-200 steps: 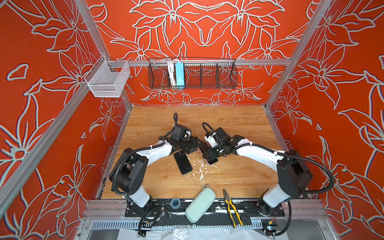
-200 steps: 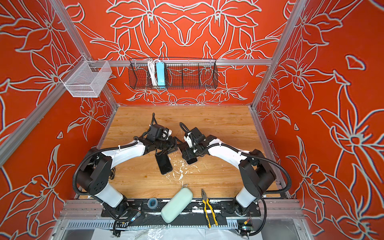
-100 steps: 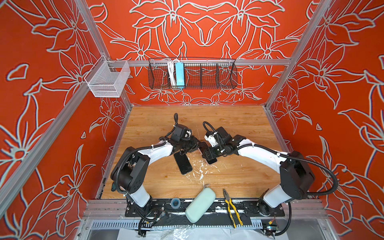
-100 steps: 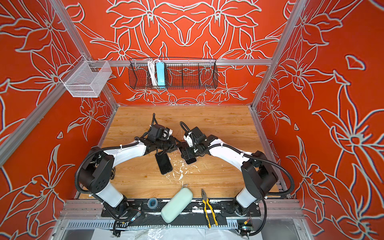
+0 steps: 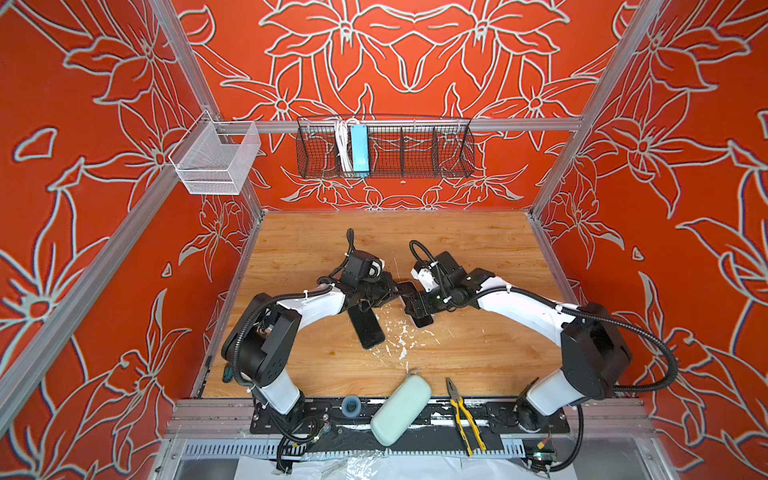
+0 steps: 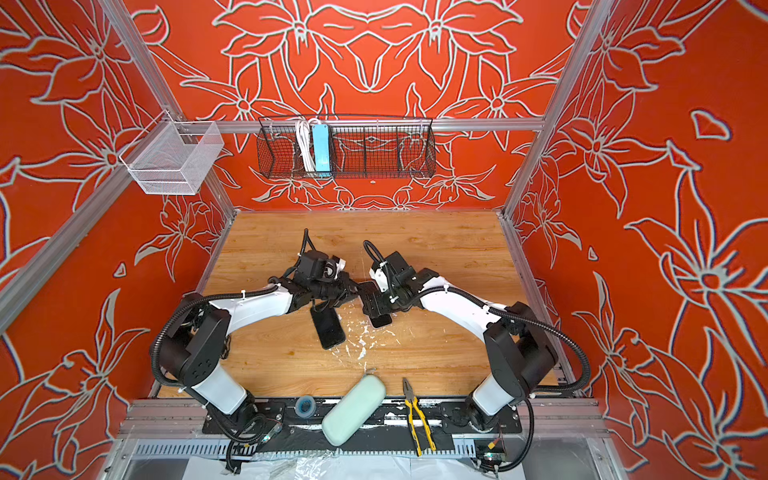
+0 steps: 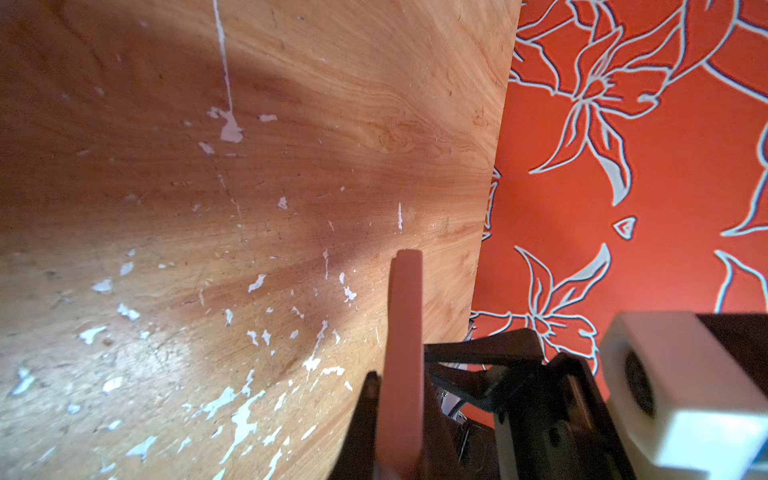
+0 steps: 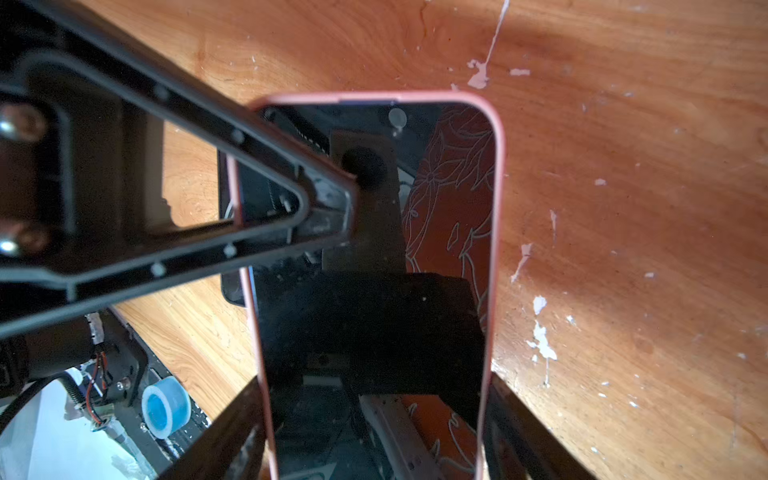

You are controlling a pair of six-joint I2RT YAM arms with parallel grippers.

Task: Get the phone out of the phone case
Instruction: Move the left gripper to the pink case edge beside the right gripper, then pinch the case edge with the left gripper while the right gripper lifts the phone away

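Red floral walls (image 5: 415, 62), scuffed wooden tabletop (image 5: 478, 345).

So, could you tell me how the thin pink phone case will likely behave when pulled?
The thin pink phone case is just a slim rim around the glossy black phone, so it probably flexes. Its smooth edge, pinched in the left end effector, may slip. It looks light.
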